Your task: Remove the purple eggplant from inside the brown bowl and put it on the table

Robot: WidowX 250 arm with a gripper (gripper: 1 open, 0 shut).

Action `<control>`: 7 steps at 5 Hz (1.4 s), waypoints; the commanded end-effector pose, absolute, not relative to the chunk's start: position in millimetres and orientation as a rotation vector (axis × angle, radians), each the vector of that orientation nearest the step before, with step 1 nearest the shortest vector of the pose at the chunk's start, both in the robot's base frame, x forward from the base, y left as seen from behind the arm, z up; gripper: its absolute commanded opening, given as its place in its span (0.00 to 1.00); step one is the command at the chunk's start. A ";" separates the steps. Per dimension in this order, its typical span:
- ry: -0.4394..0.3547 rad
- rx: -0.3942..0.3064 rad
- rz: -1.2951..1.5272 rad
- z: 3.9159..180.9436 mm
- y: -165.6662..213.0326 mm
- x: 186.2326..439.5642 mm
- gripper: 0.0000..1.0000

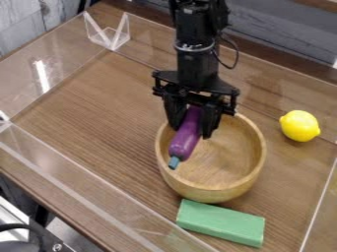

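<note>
The black gripper (194, 126) hangs from the arm above the left part of the brown bowl (243, 171), its fingers shut on the purple eggplant (183, 140). The eggplant dangles tilted, its greenish stem end pointing down toward the bowl's left rim, lifted clear of the bowl's floor. The bowl sits on the wood-grain table (105, 108) right of centre, with nothing else showing inside it.
A yellow lemon (301, 125) lies on the table right of the bowl. A flat green sponge block (222, 221) rests in front of the bowl. Low clear acrylic walls (59, 69) border the tabletop, and a clear stand (106, 31) sits at the back left.
</note>
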State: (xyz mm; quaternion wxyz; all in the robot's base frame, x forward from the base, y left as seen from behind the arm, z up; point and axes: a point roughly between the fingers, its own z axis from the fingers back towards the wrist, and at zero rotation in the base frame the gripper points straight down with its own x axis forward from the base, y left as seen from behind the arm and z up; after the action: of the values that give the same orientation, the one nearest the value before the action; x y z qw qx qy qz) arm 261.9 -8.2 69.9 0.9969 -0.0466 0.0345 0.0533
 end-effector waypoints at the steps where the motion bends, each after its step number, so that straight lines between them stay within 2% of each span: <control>1: -0.027 -0.097 0.108 92.8 -2.7 272.8 0.00; 3: -0.033 -0.089 0.124 93.5 25.7 270.2 0.00; 5: -0.044 -0.078 0.153 91.3 70.6 271.6 0.00; 7: -0.031 -0.085 0.150 81.5 60.5 268.4 0.00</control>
State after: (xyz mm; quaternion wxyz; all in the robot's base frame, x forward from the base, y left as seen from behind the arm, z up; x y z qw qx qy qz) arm 265.6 61.8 75.4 0.9959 -0.0448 -0.0041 0.0791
